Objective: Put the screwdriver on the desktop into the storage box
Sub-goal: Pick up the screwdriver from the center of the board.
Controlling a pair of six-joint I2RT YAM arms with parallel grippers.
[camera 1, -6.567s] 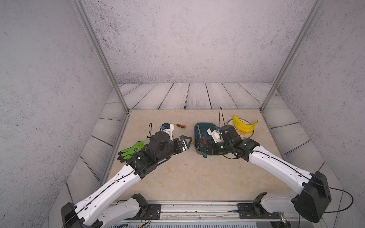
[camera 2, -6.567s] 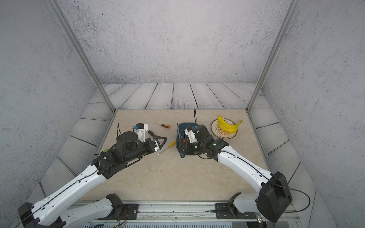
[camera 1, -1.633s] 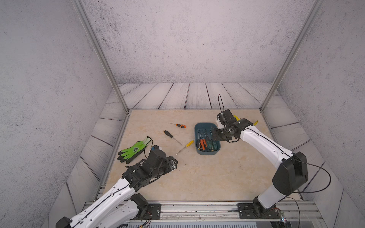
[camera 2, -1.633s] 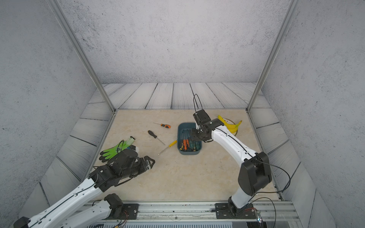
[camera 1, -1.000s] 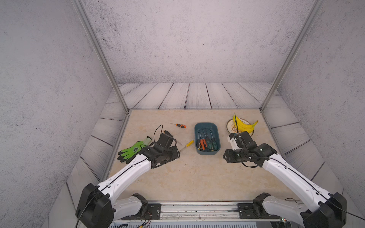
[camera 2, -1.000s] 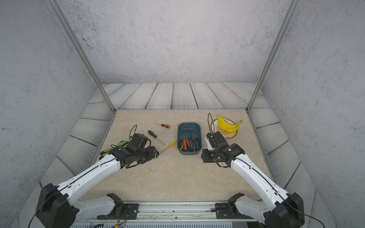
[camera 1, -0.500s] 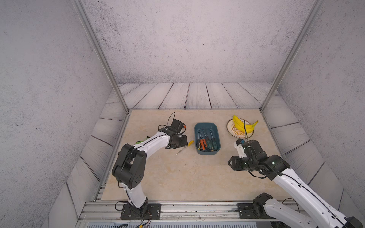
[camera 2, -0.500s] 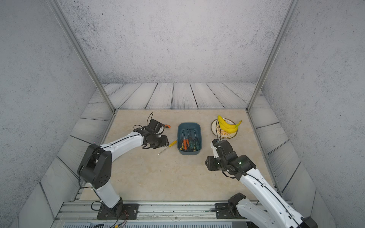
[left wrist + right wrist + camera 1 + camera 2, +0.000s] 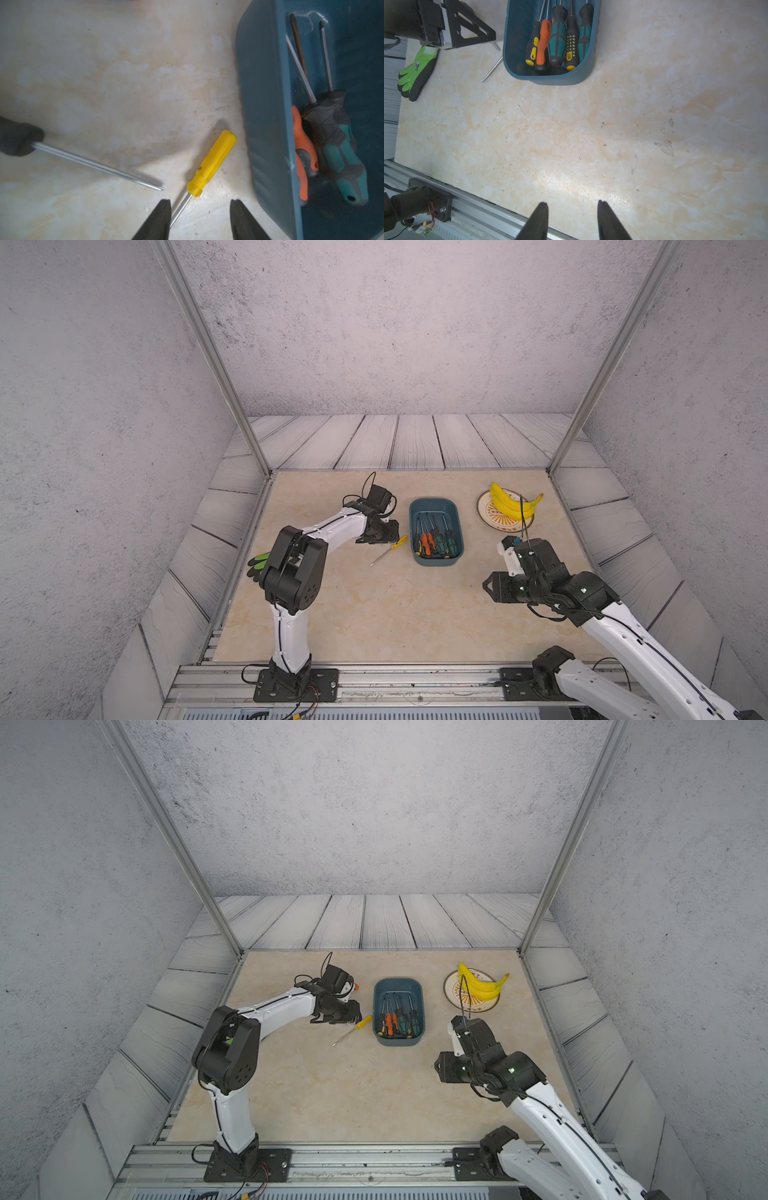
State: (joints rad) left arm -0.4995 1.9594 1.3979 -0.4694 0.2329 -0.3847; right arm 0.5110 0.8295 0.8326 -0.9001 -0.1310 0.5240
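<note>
One yellow screwdriver (image 9: 212,164) lies flat on the tabletop (image 9: 104,72), handle just ahead of the left fingers (image 9: 161,218), shaft beside one tip, storage box (image 9: 268,104) just off to one side. Left fingers partly open, empty; right fingers (image 9: 539,220) likewise, over bare tabletop. Risk: off-centre closing pushes the thin shaft sideways, screwdriver pivots, grip misses

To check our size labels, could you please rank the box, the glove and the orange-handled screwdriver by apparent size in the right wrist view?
1. Box: largest, even though the frame edge crops it.
2. Glove: clearly smaller.
3. Orange-handled screwdriver: smallest; its shaft runs out of frame.
</note>
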